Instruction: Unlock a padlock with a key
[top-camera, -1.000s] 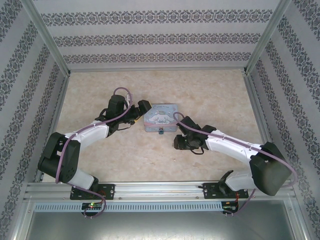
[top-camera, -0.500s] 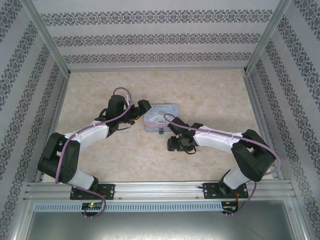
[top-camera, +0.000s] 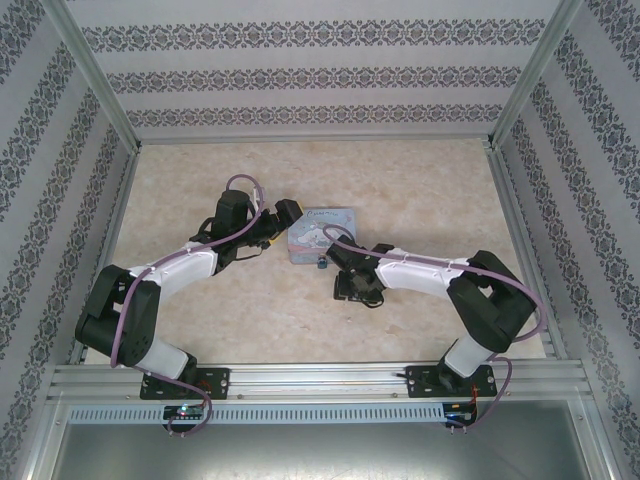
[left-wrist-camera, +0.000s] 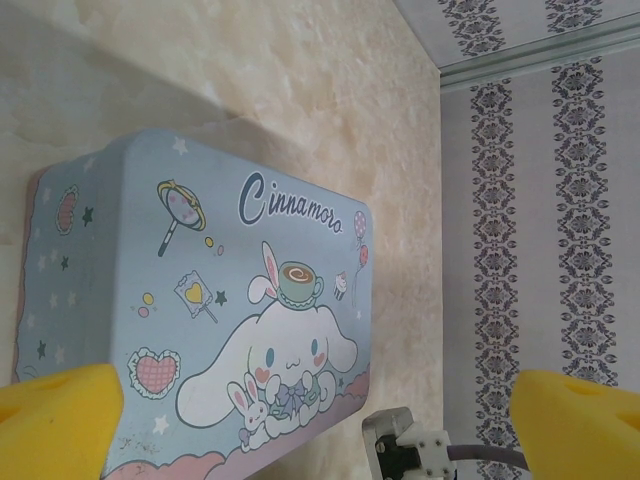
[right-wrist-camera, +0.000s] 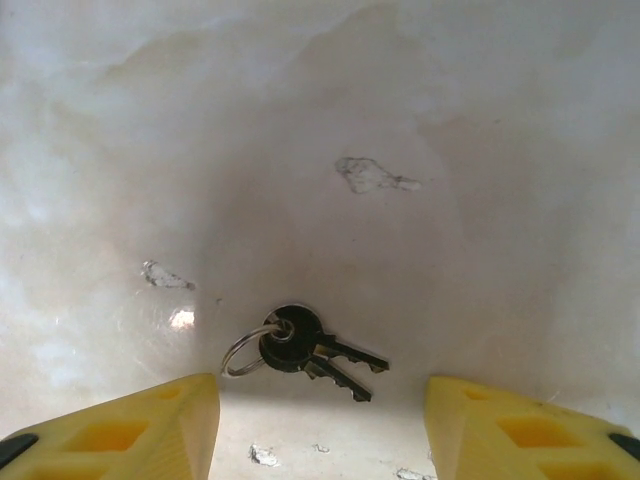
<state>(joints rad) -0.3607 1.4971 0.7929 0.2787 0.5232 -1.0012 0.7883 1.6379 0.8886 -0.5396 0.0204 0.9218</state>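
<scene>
Below the tin box (top-camera: 322, 228), right gripper (top-camera: 352, 285): it has moved to the left during the last second, and the right arm (top-camera: 425, 270) is now folded more at the elbow.
Meaning for the task: I judge this is the approach to the keys; nothing is picked up yet.
Right gripper state: the yellow fingers (right-wrist-camera: 120, 430) stand apart, and the keys (right-wrist-camera: 305, 348) lie free between them on the surface (right-wrist-camera: 400, 120).
Upper left corner of the box, left gripper (left-wrist-camera: 315, 400): unchanged, spread fully wide; whether it touches the box, I cannot tell.
Task's thing, the padlock (top-camera: 322, 263): tiny and bluish, at the lower edge of the tin box, centre of the top view.
Keys: two dark flat keys on a thin metal ring (right-wrist-camera: 235, 355).
Tin box: smooth pastel-blue metal, rounded corners, cartoon print.
Surface: pale, marble-like, slightly glossy, with small chipped marks.
</scene>
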